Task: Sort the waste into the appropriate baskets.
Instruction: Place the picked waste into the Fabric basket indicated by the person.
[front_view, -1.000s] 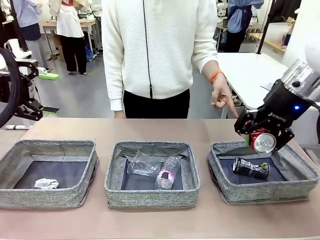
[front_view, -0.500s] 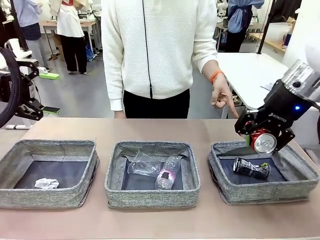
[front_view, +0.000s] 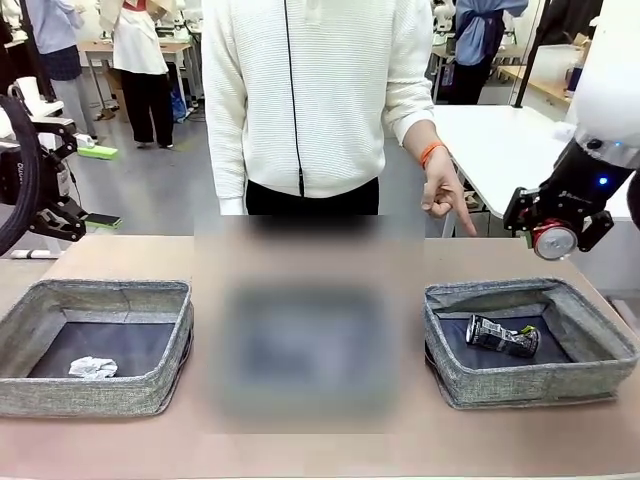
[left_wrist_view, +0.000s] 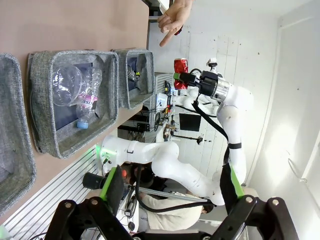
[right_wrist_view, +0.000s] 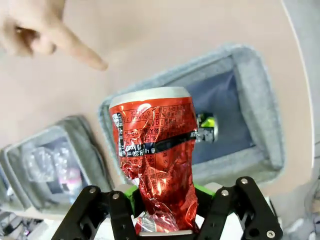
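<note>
My right gripper (front_view: 556, 236) is shut on a crushed red can (front_view: 553, 241), held in the air behind and above the right basket (front_view: 530, 385). In the right wrist view the red can (right_wrist_view: 155, 155) stands between the green pads, with the right basket (right_wrist_view: 260, 115) far below. A crushed black-white can (front_view: 502, 335) lies in that basket. The left basket (front_view: 100, 395) holds a crumpled paper ball (front_view: 92, 367). The middle basket (left_wrist_view: 47, 105) holds a clear cup (left_wrist_view: 65, 85) and a clear bottle (left_wrist_view: 87, 102). My left gripper (left_wrist_view: 170, 182) is open and holds nothing.
A person in a white sweater stands at the far side, one hand (front_view: 440, 190) pointing a finger down near the right basket's far edge. My left arm (front_view: 30, 180) hangs at the table's far left edge. Bare table runs in front of the baskets.
My right gripper has moved down and back to the right with the red can, away from just over the right basket. The left arm has not moved.
</note>
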